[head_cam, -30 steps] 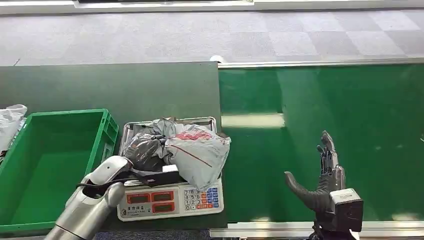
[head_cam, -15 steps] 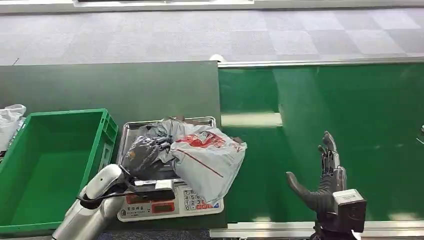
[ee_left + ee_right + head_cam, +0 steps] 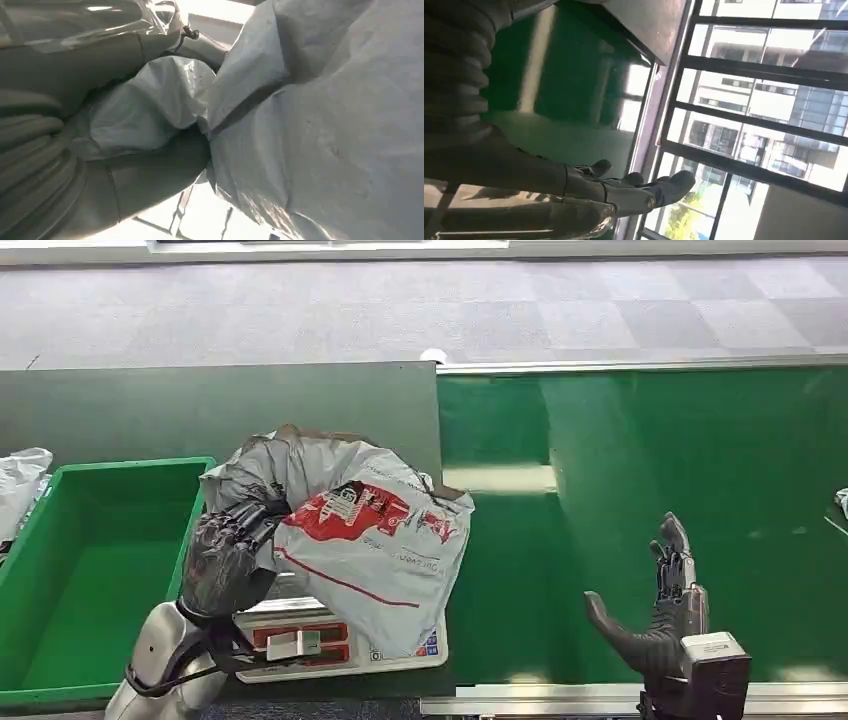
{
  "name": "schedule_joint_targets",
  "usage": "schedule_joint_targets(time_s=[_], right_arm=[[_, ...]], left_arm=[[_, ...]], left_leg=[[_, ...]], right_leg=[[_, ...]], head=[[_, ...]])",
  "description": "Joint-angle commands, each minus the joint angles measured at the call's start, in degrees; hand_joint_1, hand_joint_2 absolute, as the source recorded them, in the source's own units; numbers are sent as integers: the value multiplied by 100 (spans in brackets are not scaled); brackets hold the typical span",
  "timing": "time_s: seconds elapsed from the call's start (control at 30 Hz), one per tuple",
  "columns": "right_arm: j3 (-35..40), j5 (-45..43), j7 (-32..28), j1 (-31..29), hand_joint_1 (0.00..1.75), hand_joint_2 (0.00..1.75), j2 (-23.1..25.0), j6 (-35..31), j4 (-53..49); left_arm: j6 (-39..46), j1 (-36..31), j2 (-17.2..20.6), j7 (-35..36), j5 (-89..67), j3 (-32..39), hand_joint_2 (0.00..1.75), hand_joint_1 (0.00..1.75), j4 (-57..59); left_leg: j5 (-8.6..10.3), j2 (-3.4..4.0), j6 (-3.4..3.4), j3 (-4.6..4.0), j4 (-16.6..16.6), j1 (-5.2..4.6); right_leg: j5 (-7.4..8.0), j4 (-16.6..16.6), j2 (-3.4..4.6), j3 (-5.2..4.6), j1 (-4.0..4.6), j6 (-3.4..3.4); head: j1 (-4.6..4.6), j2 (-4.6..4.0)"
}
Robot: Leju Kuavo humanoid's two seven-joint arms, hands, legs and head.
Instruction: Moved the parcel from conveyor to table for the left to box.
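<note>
Head view: left robot hand (image 3: 228,558) grips parcel (image 3: 370,540) above scale (image 3: 330,640).

A: What does the parcel (image 3: 370,540) look like?
B: A soft grey plastic mailer bag with a red and white printed label and a thin red line across its face, crumpled and creased.

A: Where is it?
B: Raised above the weighing scale (image 3: 340,645), covering most of it, just beside the green crate (image 3: 60,640).

A: How is it posed?
B: Tilted, gripped at its bunched grey edge by the left hand (image 3: 225,560).
</note>
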Motion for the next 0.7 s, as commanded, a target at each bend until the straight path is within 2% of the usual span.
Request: schedule_joint_targets(time_s=[0.03,0.37,0.57,0.7], right_arm=[[-80,12,-57,125,0,175,60,-91,-22],[-102,32,-44,169,0,175,96,-140,-114],[-160,98,-21,243,0,175,153,-206,-136],[-167,105,-21,254,0,175,152,-207,-155]], left_arm=[[478,220,-251,925,-1009,1183,0,175,-86],[552,206,-302,1264,-1141,1873,0,175,50],[414,282,-293,1481,-1120,2645,0,175,307],[434,294,-287,1459,-1114,2720,0,175,344]], left_leg=[[-1,5,0,2,-4,1],[2,5,2,-1,-5,2],[1,8,0,6,-9,0],[3,3,0,4,-11,2]], right_leg=[[1,-4,6,1,2,-3],[4,-6,5,-2,3,-2],[2,-5,8,1,1,-4],[3,-10,2,2,3,-5]], head=[[0,0],[0,0],[2,0],[0,0]])
